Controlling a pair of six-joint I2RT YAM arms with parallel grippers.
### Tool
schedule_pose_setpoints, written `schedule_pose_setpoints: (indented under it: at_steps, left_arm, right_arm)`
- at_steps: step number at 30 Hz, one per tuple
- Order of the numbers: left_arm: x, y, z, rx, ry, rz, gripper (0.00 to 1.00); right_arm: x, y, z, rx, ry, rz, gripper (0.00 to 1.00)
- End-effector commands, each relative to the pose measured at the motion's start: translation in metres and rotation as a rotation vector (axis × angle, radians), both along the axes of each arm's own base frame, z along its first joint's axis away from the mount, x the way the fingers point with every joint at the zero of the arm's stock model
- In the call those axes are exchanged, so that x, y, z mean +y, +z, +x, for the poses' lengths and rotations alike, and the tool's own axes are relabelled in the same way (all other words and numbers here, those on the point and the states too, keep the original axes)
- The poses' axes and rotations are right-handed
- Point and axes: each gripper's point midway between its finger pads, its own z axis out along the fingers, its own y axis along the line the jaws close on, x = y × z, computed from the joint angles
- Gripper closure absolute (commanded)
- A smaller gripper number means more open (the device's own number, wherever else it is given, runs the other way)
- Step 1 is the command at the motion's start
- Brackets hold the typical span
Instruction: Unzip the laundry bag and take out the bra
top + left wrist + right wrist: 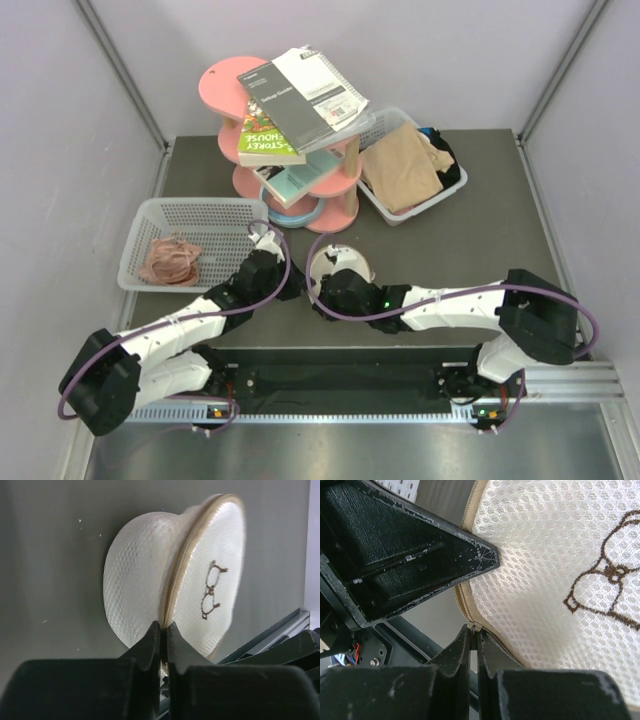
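The laundry bag (340, 262) is a round cream-white mesh pouch with a tan zipper band and a dark bra outline, held up between both grippers near the table's front middle. In the left wrist view the bag (150, 580) stands on edge, and my left gripper (163, 626) is shut on its zipper seam at the bottom. In the right wrist view my right gripper (474, 629) is shut on the small zipper pull (471, 626) on the bag's (555, 565) rim. The left gripper's finger (420, 560) shows just above. The bra is hidden.
A white plastic mesh basket (160, 225) with a pinkish-brown bundle (170, 260) sits at the left. A pink tiered shelf (345, 195) with books (300, 90) stands at the back. A clear bin (395, 212) with tan cloth (400, 165) is at the back right.
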Motion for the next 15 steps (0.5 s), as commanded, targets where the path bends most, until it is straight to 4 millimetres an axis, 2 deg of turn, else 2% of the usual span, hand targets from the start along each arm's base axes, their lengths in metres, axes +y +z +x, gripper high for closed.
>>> schedule_pose_setpoints:
  at_steps: [1,8,15]
  left_arm:
    - [-0.001,0.01,0.008,-0.046,0.016,-0.016,1.0]
    - [0.001,0.012,0.009,-0.059,0.016,-0.003,1.0]
    - [0.011,0.014,0.02,-0.094,0.072,0.044,1.0]
  right_arm:
    - [0.017,0.023,0.005,-0.037,0.012,0.071,1.0]
    - [0.015,0.021,0.005,-0.032,0.01,0.067,1.0]
    - [0.008,0.016,0.002,-0.022,0.005,0.061,1.0]
